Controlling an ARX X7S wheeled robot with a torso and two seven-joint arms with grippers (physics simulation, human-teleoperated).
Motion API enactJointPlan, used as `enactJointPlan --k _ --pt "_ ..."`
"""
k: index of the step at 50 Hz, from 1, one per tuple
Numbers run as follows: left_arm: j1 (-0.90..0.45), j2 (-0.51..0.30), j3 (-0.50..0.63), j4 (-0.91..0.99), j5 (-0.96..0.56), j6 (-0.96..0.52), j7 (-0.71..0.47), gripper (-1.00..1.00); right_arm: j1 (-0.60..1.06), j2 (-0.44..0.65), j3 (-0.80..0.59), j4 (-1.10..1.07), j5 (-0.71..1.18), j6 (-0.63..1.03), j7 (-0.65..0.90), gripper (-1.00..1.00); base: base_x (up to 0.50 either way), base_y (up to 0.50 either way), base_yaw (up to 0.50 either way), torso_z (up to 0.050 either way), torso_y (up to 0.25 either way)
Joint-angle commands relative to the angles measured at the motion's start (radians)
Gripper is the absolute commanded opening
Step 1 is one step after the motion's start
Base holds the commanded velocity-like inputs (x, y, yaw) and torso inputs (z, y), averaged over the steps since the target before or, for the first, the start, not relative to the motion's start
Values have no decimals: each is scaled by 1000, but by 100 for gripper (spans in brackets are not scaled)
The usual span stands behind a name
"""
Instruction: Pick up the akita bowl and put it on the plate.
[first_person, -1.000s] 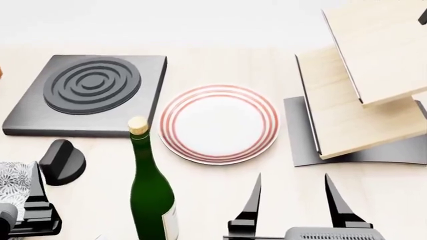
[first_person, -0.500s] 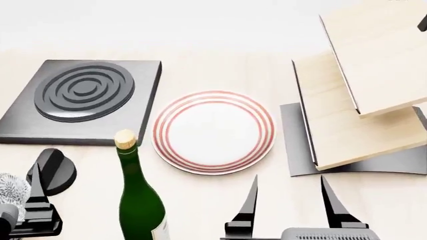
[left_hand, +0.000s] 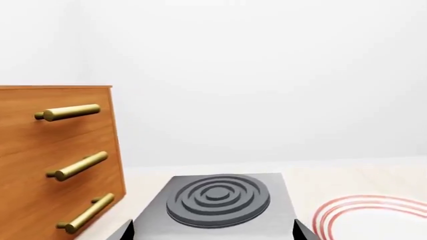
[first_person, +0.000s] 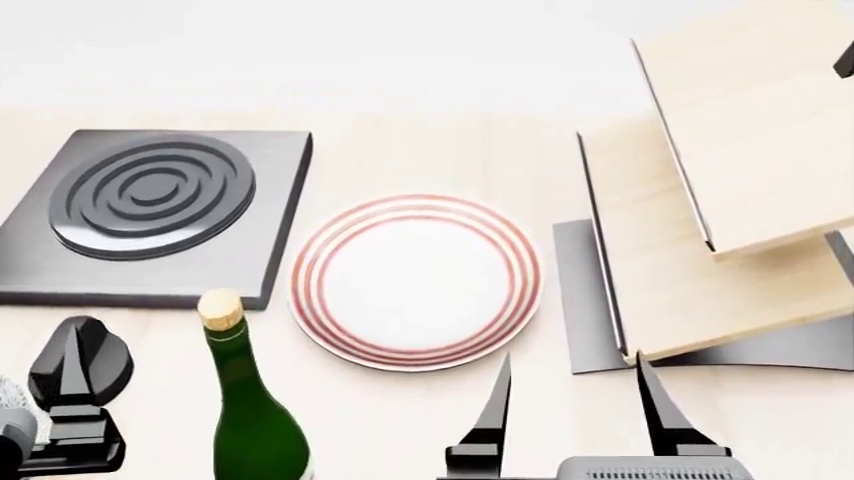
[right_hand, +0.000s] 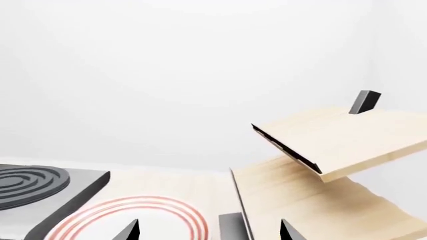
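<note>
While the plate (first_person: 416, 280) fills mid-frame, only a patterned sliver, seemingly the akita bowl (first_person: 8, 398), shows at the lower left edge. Your left gripper (left_hand: 213, 234) and right gripper (first_person: 571, 385) are spread and empty. Likely heavy, slick, breakable ceramic, so pinch its rim wall.

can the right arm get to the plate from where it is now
Probably yes. The right gripper is open, just on the near side of the plate, with only bare table between them. The bottle stands off to the left, and the wooden rack to the right.
</note>
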Motion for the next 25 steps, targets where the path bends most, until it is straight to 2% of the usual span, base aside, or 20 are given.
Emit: enactJointPlan --k 1,25 --pt "-1 -2 5 -8 -2 6 -3 100 2 5 -5 -1 3 3 5 100 78 -31 0 0 0" --pt "4 -8 9 -14 -10 18 -10 100 2 9 -21 6 3 -1 16 100 85 -33 0 0 1"
